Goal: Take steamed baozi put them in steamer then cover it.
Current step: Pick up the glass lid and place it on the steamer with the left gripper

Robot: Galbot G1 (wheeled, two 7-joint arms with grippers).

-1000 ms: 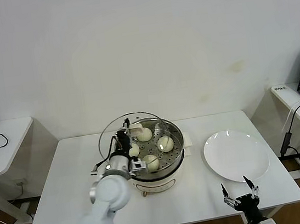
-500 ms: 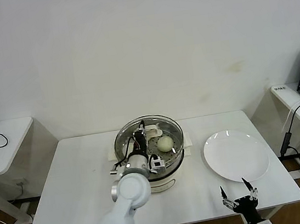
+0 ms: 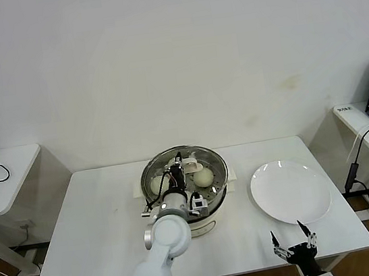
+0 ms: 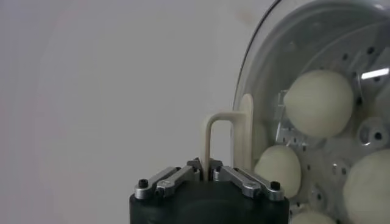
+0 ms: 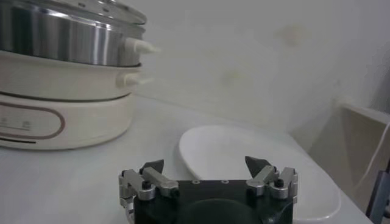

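Now the cover (image 3: 184, 168) is seen seated level on the steamer (image 3: 186, 193), centre of the head frame. 1 s ago it was held tilted and offset toward the frame's left, rim hanging past the pot; 0.5 s ago it was nearly centred; the last shift has brought the glass square over the pot, rims apparently aligned. All four steamed baozi (image 3: 204, 176) are judged to be inside, though only two are made out clearly through the glass from the head cam. So the covering step looks done bar the release: the left gripper (image 3: 177, 163) is still clamped on the handle, and letting go + retracting w/o dragging the lid is what seems left.

The left wrist view gives what the head view can't: the cream handle (image 4: 224, 140) is shown pinched betw. the closed fingers of the left gripper (image 4: 208, 175), w/ four buns (image 4: 319, 102) visible under the glass on the perforated tray.

The right gripper (image 3: 294, 246), low right of centre in the head frame, is parked w/ jaws spread wide, nothing held; in the right wrist view it (image 5: 207, 173) sits near the white plate (image 5: 256, 161), and the steamer's side wall (image 5: 61, 42) plus white base are shown at upper left, lid on top.
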